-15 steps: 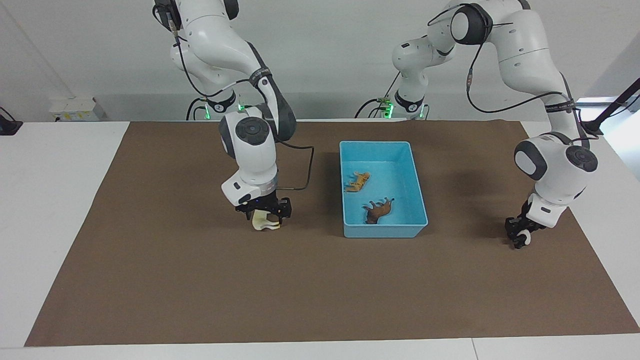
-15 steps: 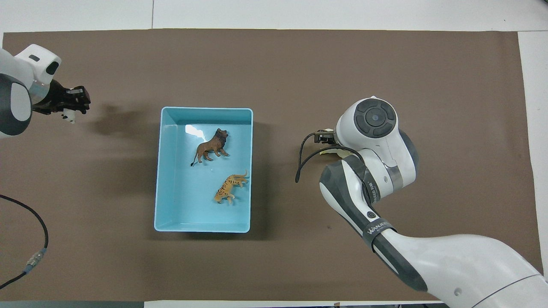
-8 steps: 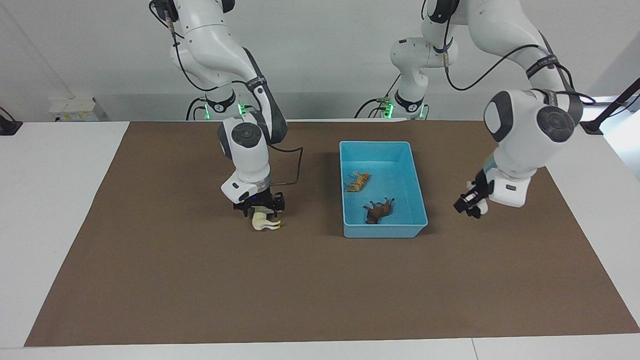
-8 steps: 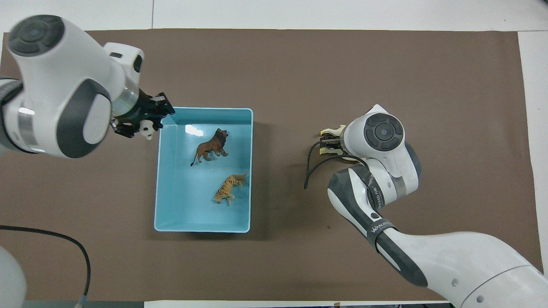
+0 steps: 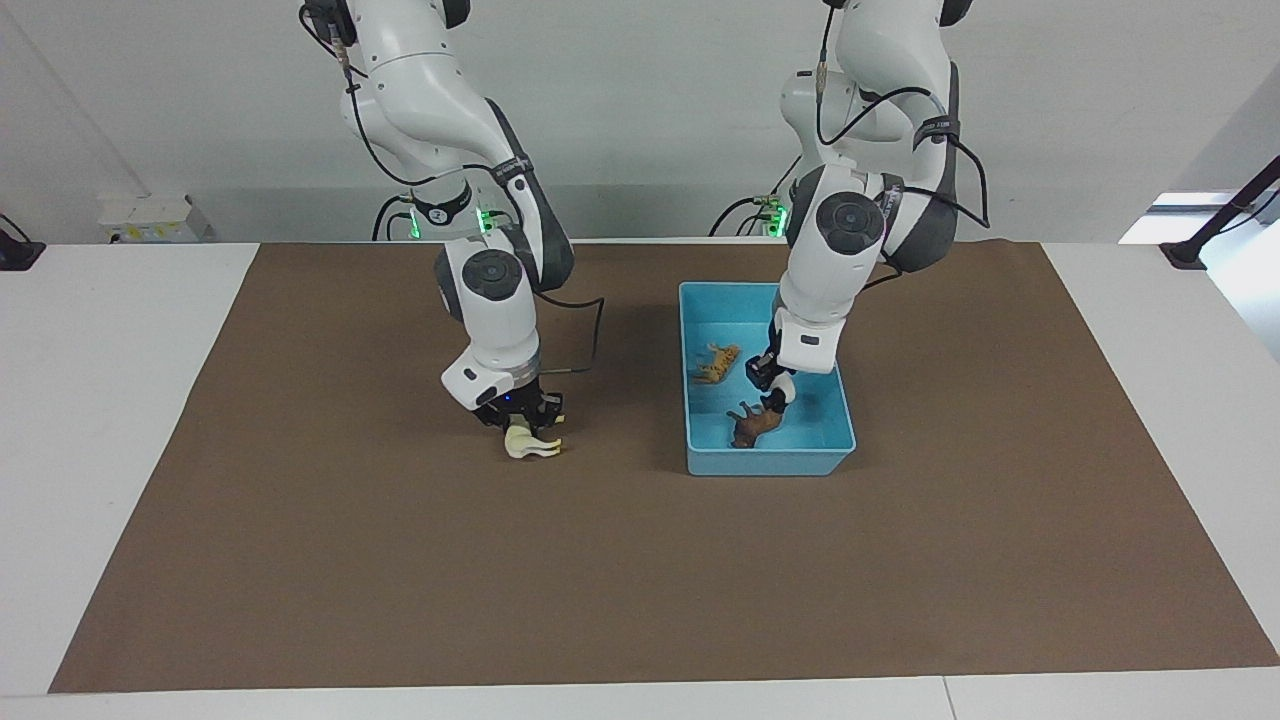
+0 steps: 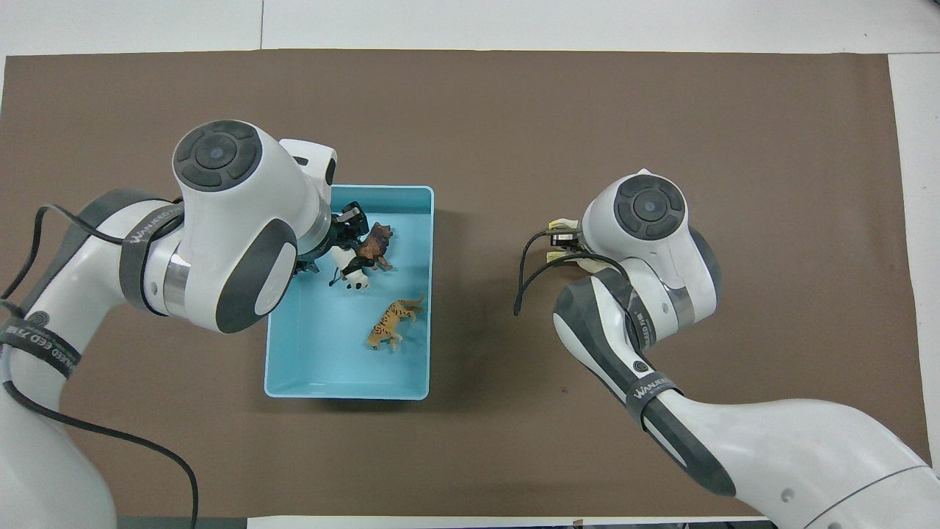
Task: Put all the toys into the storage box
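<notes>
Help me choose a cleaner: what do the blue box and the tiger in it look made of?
Storage box: probably smooth, slightly glossy moulded plastic; a bright reflection shows on its floor. Tiger: likely hard painted plastic, orange with dark stripes, a stiff moulded pose; its sheen is unclear.

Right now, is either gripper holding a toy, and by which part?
The left gripper has the panda at its tip over the storage box; the right gripper sits on the horse mid-body. Whether either grips cannot be told.
</notes>
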`<state>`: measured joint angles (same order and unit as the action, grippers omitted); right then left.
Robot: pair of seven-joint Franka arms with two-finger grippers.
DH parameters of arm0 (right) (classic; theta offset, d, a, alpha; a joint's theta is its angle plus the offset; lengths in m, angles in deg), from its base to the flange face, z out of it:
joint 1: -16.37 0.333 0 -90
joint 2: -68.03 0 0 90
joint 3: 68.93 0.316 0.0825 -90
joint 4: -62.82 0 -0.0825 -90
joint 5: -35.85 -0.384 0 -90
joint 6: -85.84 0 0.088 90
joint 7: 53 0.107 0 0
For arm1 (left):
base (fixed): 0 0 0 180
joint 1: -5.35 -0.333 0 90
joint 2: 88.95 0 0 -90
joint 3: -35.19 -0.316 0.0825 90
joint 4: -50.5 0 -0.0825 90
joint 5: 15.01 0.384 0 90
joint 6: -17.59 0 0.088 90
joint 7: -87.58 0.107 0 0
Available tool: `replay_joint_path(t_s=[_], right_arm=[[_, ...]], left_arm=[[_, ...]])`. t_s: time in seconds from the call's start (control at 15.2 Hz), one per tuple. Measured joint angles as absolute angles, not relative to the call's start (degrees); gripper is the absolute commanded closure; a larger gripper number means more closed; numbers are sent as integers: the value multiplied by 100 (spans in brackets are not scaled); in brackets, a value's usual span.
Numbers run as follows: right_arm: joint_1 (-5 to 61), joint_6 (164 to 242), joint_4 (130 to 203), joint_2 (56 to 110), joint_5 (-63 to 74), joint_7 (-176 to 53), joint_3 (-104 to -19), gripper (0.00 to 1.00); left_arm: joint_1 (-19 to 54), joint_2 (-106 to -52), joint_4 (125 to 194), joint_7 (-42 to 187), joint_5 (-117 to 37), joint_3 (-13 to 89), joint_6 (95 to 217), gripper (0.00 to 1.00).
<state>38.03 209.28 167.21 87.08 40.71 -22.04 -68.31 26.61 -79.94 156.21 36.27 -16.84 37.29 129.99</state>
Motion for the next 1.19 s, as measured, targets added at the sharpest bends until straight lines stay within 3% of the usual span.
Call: replay_joint_path(t_s=[0.26,0.4,0.73,1.19], right_arm=[[4338,19006,14835,8652,3838,-1451,-6766,100],[4778,18559,13997,8794,3738,-860,-6753,100],[5830,18545,12713,9530,3694,456,-6726,100],[6303,19419,12654,10457,3692,841,-6745,100]], left_arm=[[2287,-8605,15397,4047,-1656,3655,12278,0],[1811,-8918,15192,4967,-1653,3640,11724,0],[1165,-9236,14950,7386,-1518,3603,10975,0],[977,-8772,14594,7967,-1489,3645,10801,0]])
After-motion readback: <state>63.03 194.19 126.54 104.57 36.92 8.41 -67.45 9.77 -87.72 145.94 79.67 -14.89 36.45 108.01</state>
